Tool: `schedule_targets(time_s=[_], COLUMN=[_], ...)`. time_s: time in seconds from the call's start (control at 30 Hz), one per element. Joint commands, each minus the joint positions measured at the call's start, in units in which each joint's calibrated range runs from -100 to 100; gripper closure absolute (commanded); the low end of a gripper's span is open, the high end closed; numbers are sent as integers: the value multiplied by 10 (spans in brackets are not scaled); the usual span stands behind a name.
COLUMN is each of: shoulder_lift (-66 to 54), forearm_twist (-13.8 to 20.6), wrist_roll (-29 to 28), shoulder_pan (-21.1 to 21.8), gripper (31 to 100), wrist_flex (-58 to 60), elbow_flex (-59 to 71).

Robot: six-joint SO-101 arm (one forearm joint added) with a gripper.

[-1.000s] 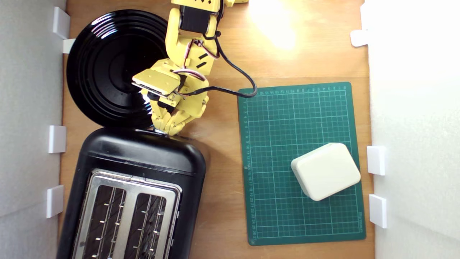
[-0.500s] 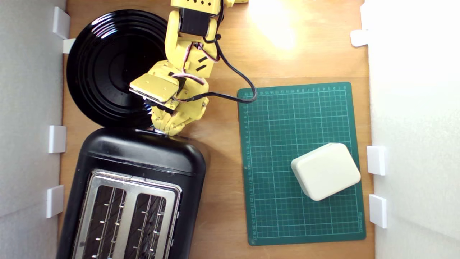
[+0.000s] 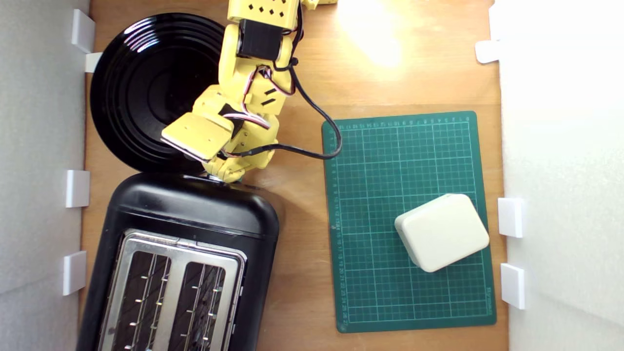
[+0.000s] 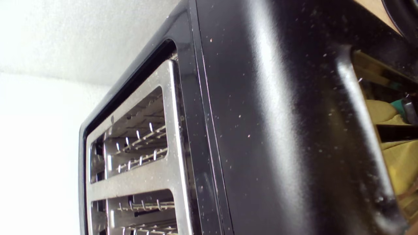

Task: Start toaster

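A yellow plastic robot arm's pincer (image 3: 220, 174) presses in against the end wall of a large glossy black two-slot toaster with a silver metal top plate (image 3: 195, 214), which stands directly ahead of and beneath it on the wooden counter (image 3: 302, 273). Whether the pincer's jaws are apart or together cannot be told: the exterior view shows only their yellow tips bunched at the toaster's edge, and the wrist view is filled by the toaster's dusty black shell (image 4: 277, 130), with a sliver of yellow and a speck of teal-green reflected or glimpsed at its rim.

The lever itself is not clearly in sight, and that looks like the main hazard. A downward push landing beside the tab rather than on it would likely skid off the slick curved casing, leaving the toaster unstarted. A push angled sideways could shove the whole appliance along the counter instead of driving the lever down, since nothing visibly braces it.

Just behind the pincer lies a round black ribbed plate (image 3: 146, 87), its rim close to the toaster's end; a slipping arm might knock or ride up onto it. The black cable (image 3: 317, 97) loops out beside the pincer toward a green gridded cutting mat (image 3: 414, 161) and could snag if the wrist twists further. A cream rounded-square box (image 3: 441, 231) sits well away on that mat, out of the likely path.
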State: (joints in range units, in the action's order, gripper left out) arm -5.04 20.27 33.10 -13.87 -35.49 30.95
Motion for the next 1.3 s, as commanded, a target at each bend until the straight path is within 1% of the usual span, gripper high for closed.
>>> schedule_targets(time_s=[0.0, 0.2, 0.33, 0.67, 1.0, 1.2, 1.27], shoulder_lift=[39, 5, -8, -46, -108, -154, -174], forearm_twist=[-4, -5, -4, 0, -3, -6, -16], wrist_roll=[1, -1, -2, -2, -1, -2, -4], shoulder_pan=[-3, -3, 9, 9, 9, 9, 9], gripper=[989, 989, 989, 989, 989, 989, 989], wrist_flex=[-3, -3, -4, -4, -40, -94, -99], elbow_flex=[-12, -10, -10, -10, -12, -34, -35])
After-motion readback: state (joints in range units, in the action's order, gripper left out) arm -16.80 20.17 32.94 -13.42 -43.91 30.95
